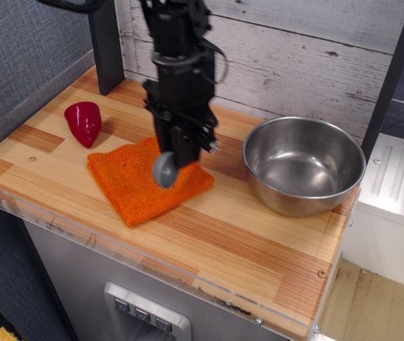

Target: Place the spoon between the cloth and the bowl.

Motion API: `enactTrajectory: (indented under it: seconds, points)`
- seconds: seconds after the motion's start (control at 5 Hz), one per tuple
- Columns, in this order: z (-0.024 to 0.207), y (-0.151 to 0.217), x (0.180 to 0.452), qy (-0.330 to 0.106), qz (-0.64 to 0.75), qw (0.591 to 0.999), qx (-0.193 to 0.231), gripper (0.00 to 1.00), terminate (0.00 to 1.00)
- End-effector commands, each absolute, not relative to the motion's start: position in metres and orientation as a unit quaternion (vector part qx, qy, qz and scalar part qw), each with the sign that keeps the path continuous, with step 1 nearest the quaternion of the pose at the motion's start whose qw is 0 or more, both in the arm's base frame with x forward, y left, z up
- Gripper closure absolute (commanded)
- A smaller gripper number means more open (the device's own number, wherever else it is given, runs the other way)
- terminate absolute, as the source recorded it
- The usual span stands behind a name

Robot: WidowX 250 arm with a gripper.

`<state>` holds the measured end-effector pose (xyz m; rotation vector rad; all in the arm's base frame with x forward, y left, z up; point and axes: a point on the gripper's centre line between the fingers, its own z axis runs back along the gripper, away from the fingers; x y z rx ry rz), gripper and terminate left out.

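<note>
My black gripper is shut on the spoon. The spoon's grey scoop hangs below the fingers and its blue handle is hidden between them. I hold it above the right part of the orange cloth, which lies flat on the wooden counter. The shiny steel bowl stands to the right, apart from the cloth, with a strip of bare wood between them.
A dark red cup-like object lies at the back left of the counter. A dark post stands against the plank wall behind. The counter ends at a clear front lip and at the right edge past the bowl.
</note>
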<state>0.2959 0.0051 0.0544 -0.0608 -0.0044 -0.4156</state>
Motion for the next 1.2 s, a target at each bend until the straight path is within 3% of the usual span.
enactTrajectory:
  seconds: [0.0,0.2,0.4,0.6,1.0]
  points:
    - [0.050,-0.026,0.289,0.009,-0.265,0.963,-0.042,1.00,0.00]
    - [0.044,-0.032,0.287,0.026,-0.278,0.959,-0.045,1.00,0.00]
    - [0.041,-0.029,0.285,0.035,-0.265,0.962,-0.049,0.00,0.00]
    - [0.042,-0.028,0.284,0.036,-0.267,0.962,-0.054,0.00,0.00]
    - [0.107,-0.005,0.293,-0.037,-0.248,0.968,-0.003,0.00,0.00]
